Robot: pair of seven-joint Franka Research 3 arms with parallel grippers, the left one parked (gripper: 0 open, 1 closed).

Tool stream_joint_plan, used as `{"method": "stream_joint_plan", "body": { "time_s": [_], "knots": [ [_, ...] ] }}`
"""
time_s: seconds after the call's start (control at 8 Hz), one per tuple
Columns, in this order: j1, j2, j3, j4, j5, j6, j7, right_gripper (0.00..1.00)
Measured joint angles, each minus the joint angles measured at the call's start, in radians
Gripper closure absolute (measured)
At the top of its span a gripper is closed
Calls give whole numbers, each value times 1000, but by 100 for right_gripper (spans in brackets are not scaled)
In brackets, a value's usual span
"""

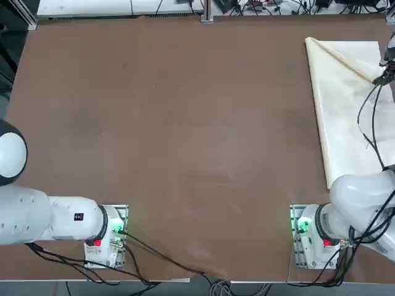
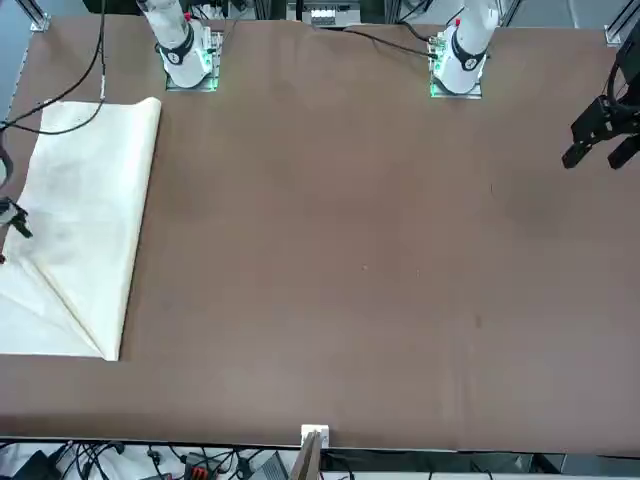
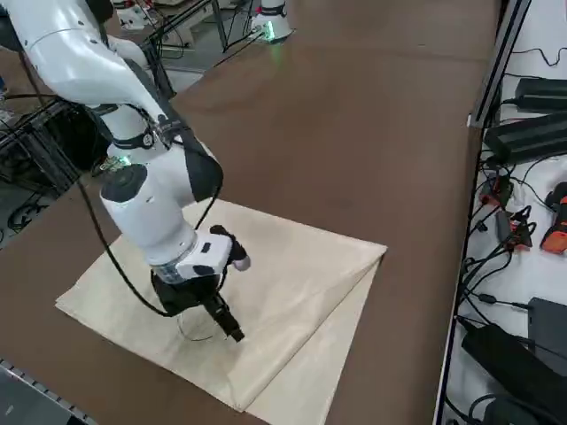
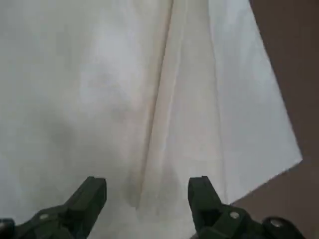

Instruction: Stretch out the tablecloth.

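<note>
The cream tablecloth (image 1: 345, 117) lies folded at the table's far right side, with one corner turned over along a diagonal crease (image 4: 159, 114). It also shows in the front view (image 2: 90, 200) and the right side view (image 3: 292, 283). My right gripper (image 4: 148, 191) hangs just over the cloth, open, its two dark fingers straddling the crease and holding nothing. The same gripper (image 3: 220, 323) points down over the cloth's middle, near the fold. From overhead, the gripper (image 1: 386, 71) sits at the picture's right edge, partly cut off.
The bare brown table (image 1: 185, 123) stretches wide to the left of the cloth. Cables and power bricks (image 3: 523, 133) lie past the table's far edge rail. The cloth's outer edge runs close to the table's right edge (image 3: 35, 381).
</note>
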Motion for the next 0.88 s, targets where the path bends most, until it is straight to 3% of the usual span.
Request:
{"method": "stream_joint_plan", "body": {
  "time_s": [0.38, 0.88],
  "knots": [
    [-4, 17, 14, 52, 0, -1, -133, 0],
    [-23, 108, 14, 106, 0, 0, -177, 0]
  ]
}}
